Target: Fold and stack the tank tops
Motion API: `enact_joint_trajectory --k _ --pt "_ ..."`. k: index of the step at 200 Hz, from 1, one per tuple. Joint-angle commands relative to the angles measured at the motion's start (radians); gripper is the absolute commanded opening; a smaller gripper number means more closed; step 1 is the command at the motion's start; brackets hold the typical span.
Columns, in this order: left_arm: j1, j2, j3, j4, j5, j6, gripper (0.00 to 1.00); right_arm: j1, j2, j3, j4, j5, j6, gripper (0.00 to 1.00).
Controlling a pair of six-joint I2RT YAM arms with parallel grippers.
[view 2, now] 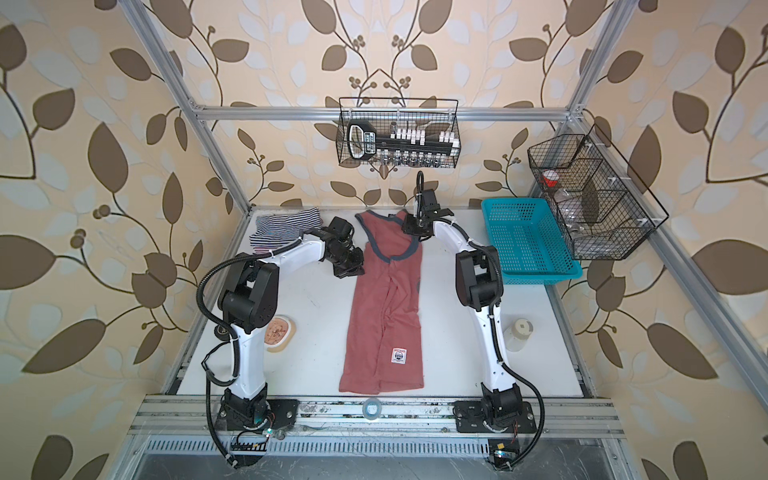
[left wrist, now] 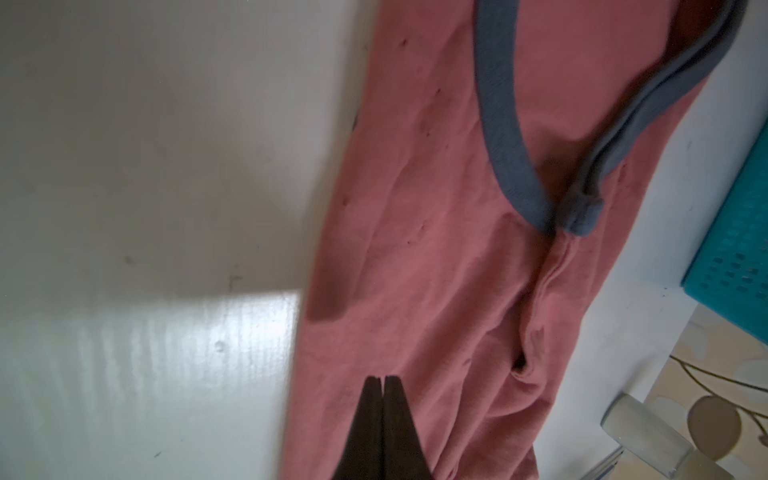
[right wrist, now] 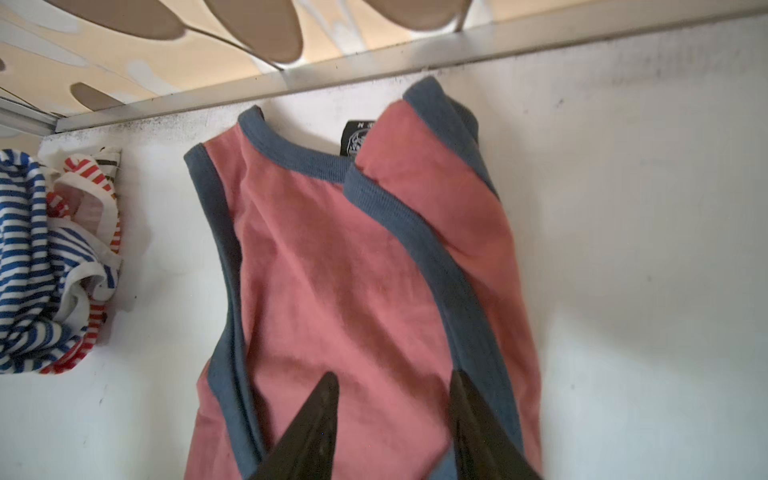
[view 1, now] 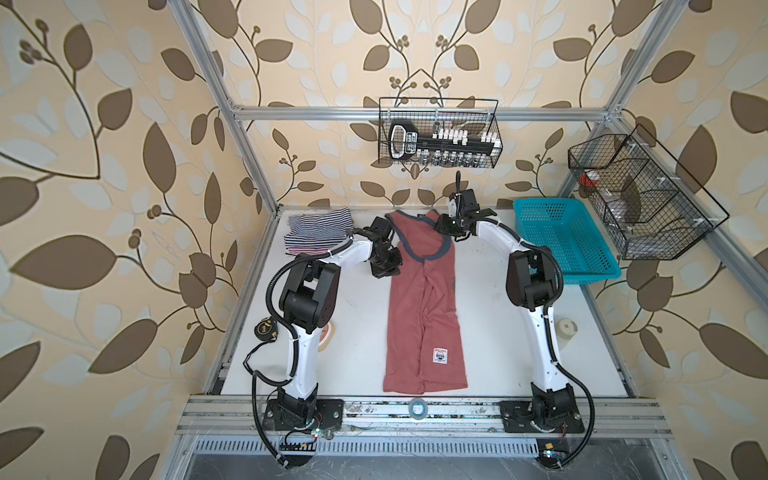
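judging by the layout, midway through folding the dusty red tank top point(view 1: 405, 316): laid lengthwise down the middle of the table point(view 1: 345, 332), neck toward the far wall, hem and badge print point(view 1: 439, 355) toward the near rail, right side doubled inward with the grey-blue trim point(right wrist: 415, 232) crossing the chest on a slant. bunched in the far left corner, well apart from it: navy-white striped top point(view 1: 320, 226) over the red-white striped top point(right wrist: 85, 172), folded small but rumpled.

left gripper point(left wrist: 382, 379): jaws pressed together, tips over the left margin of the red cloth below the armhole; cannot tell whether pinching fabric or closed on nothing. right gripper point(right wrist: 395, 374): jaws apart, hanging over the shoulder end, one finger above the doubled trim, clamping nothing.

for a clean fold: check first for cloth in the left pinch; if none, open, go down to the table at the very edge and take both layers. carry that edge toward the centre line in a low arc, mirroring the doubled right side and keeping the long edges parallel. bring the right gripper onto the left strap and lift in step, to move neck and hem together and avoid a twist. flatten the ridge point(left wrist: 536, 299) running down the middle before pressing, otherwise probably a lump in the stack. avoid dragging the whole top sideways on the slick surface; lift, not slide. then, most likely, a fold hem to neck and a place on the striped pile.
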Motion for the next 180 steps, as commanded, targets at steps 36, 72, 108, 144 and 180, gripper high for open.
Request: enact_joint_trajectory --k 36,72,108,144,180 --pt "-0.01 0.033 0.001 -0.018 0.025 0.031 0.04 0.001 0.139 0.2 -0.052 0.048 -0.097 0.49" --pt "-0.011 0.046 0.001 -0.02 0.032 0.03 0.04 0.001 0.186 0.238 -0.044 0.029 -0.102 0.52" --pt "-0.011 0.053 0.003 -0.022 0.035 0.031 0.04 -0.003 0.236 0.307 -0.096 0.003 -0.107 0.47" --pt "-0.011 0.06 0.009 -0.028 0.039 0.033 0.04 -0.003 0.237 0.307 -0.109 -0.002 -0.118 0.32" --pt "-0.011 0.062 0.011 -0.031 0.04 0.035 0.04 -0.017 0.233 0.296 -0.102 -0.002 -0.101 0.05"
